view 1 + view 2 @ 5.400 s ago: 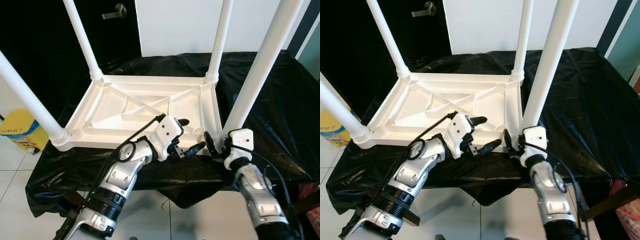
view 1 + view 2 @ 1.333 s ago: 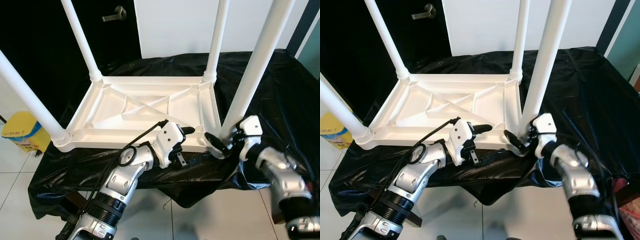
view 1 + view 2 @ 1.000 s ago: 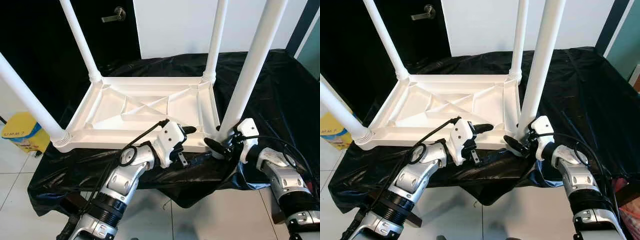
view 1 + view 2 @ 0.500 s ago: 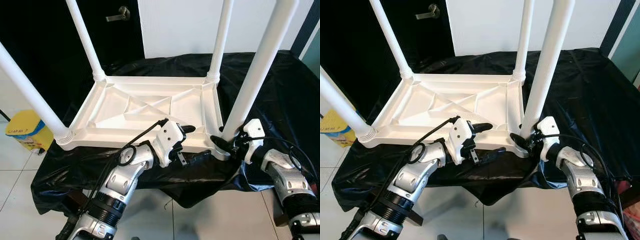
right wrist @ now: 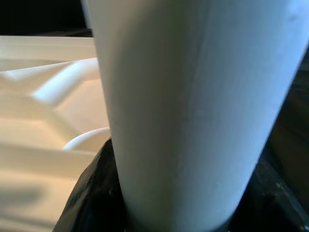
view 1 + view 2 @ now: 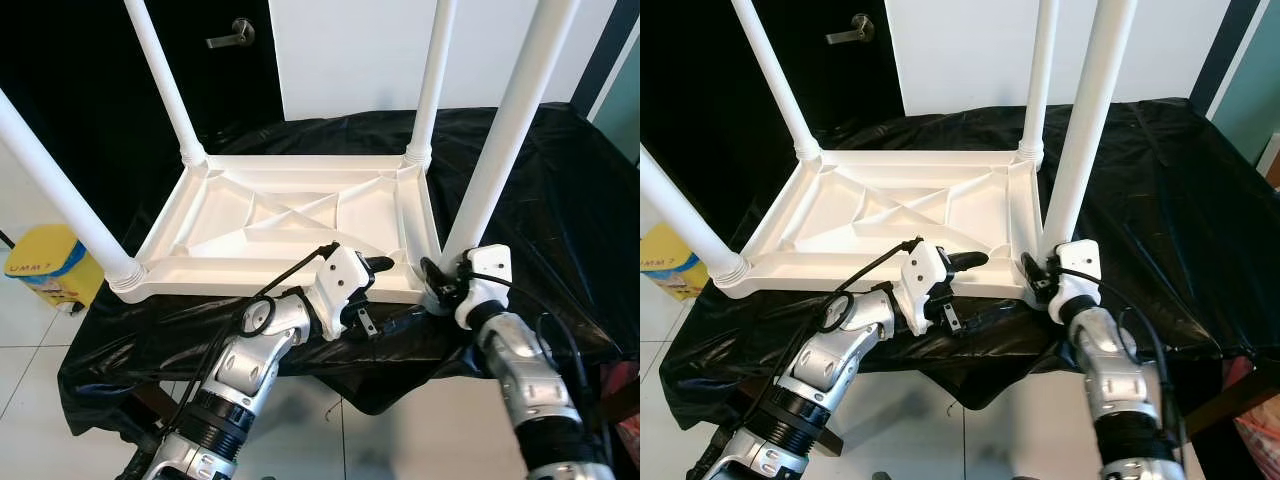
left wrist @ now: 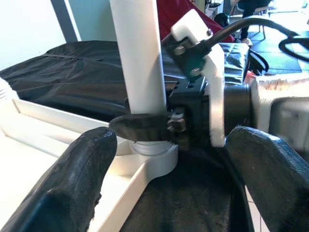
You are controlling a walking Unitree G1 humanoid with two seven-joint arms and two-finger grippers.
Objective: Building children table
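The white plastic children's table (image 6: 290, 215) is lying upside down on a tabletop (image 6: 540, 190) draped in black sheeting, its ribbed underside facing up and four legs standing from its corners. The near right leg (image 6: 500, 140) is the one being worked on. The right hand (image 6: 436, 280) is pinching this leg at its base, just above the corner socket; in the right wrist view the leg (image 5: 193, 111) is sitting between the two black fingers (image 5: 91, 193), which are touching it on either side. The left hand (image 6: 378, 290) is resting at the table's near rim, just beside that same corner, with its fingers spread: one finger (image 6: 378, 263) is lying over the rim and the other is pointing along the sheeting below it. In the left wrist view the two fingers (image 7: 77, 179) are standing well apart with nothing between them.

The table looks light, hollow and stiff, so it is likely to slide on the slick sheeting when the leg is twisted or pushed. The smooth round leg is probably slippery, so the base near the socket seems the best place to grip, while the left hand steadies the rim against turning. A yellow bin (image 6: 40, 265) is standing on the floor beyond the table's near left corner.
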